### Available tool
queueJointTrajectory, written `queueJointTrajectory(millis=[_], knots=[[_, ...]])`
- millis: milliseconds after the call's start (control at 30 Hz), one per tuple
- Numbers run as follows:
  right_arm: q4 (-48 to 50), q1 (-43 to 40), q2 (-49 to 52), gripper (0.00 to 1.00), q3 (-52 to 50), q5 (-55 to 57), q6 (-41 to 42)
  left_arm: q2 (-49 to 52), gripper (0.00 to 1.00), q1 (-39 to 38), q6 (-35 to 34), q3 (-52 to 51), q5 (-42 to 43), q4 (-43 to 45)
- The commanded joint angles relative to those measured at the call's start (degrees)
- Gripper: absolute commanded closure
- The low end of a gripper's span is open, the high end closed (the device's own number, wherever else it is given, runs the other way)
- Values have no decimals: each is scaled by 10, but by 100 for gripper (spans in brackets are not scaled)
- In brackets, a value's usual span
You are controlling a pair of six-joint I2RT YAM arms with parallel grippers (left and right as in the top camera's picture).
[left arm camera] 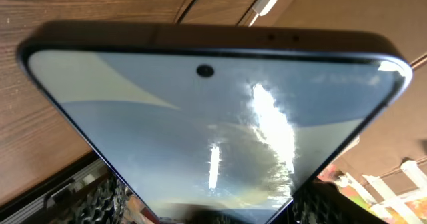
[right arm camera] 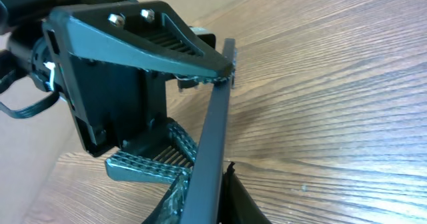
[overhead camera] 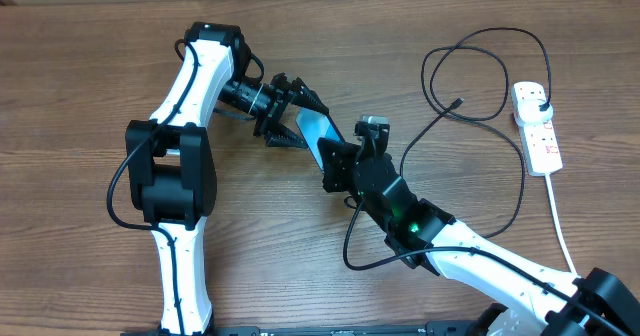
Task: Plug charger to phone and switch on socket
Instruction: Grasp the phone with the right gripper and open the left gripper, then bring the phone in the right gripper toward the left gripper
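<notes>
phone (overhead camera: 318,134) sits in the middle of the overhead frame, raised off the wooden table (overhead camera: 80,56) and tipped on its side, so only a narrow pale blue strip of screen shows from above. the left claw (overhead camera: 285,126) reaches in from the upper left and stands wide, and it seems to hold the phone across its width. in the left wrist view the screen (left arm camera: 213,131) fills the frame, with a ribbed pad (left arm camera: 100,197) showing at each lower corner. the right claw (overhead camera: 338,166) comes from the lower right and has narrowed onto the phone's lower end. in the right wrist view the dark edge (right arm camera: 212,137) runs down between its own fingers (right arm camera: 175,201), which look pressed against the two flat faces. the black cable (overhead camera: 524,181) loops through the upper right of the overhead frame. its small loose end (overhead camera: 458,103) lies well apart from the phone, and its plug looks seated in the white power strip (overhead camera: 540,136) at the right edge. the phone is likely stiff and fairly light, with slick glass and smooth edges, so a tilted grip could slide and a drop onto wood could crack it. the safest hold is probably on the long side edges or flat on both faces near one end, leaving the port end free. the cable is limp and thin and is best taken just behind the connector.
</notes>
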Motion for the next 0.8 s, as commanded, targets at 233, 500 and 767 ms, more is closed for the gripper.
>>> queueJointTrajectory(millis=[233, 500, 767], knots=[[-100, -89, -112, 96, 19, -25, 2, 6, 0, 41, 152, 31, 103, -25], [-312, -213, -205, 96, 16, -90, 220, -87, 0, 90, 184, 40, 33, -24], [-212, -273, -203, 96, 6, -274, 271, -321, 13, 75, 107, 23, -268, -24]])
